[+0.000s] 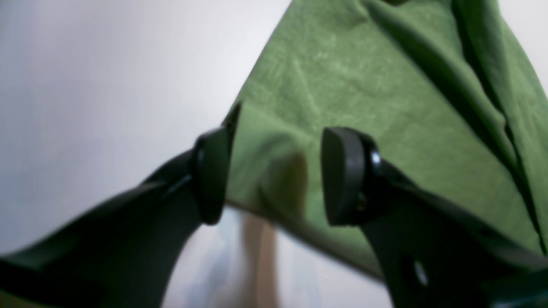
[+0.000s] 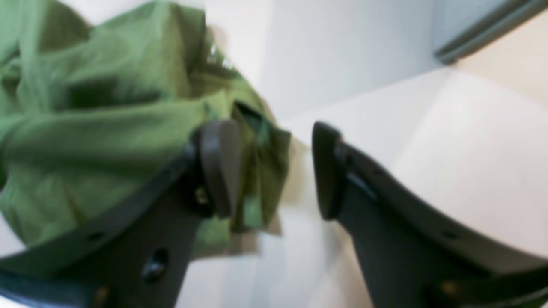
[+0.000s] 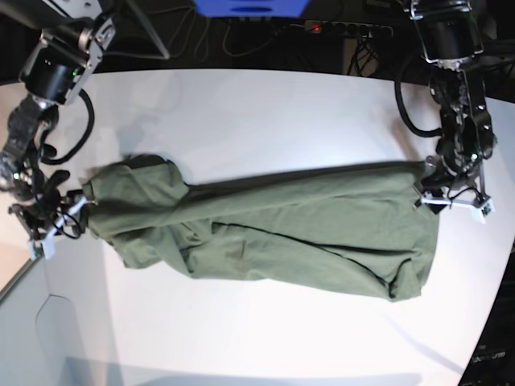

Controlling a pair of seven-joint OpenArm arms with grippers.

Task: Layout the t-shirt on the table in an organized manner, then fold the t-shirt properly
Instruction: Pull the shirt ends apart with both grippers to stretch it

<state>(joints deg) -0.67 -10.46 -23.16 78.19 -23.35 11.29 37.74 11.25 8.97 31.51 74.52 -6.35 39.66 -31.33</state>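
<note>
a robotics lab or test bench is indicated. a large plain white table [image 3: 265, 104] with a curved edge is flanked by two black robot arms mounted at its far corners. loose cables and a power strip [image 3: 346, 29] are seen behind it, against a dark background.

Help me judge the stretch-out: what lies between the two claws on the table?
The t-shirt alone, a twisted, wrinkled band spanning from the right claw to the left claw on the table, clearest in the base view.
</note>
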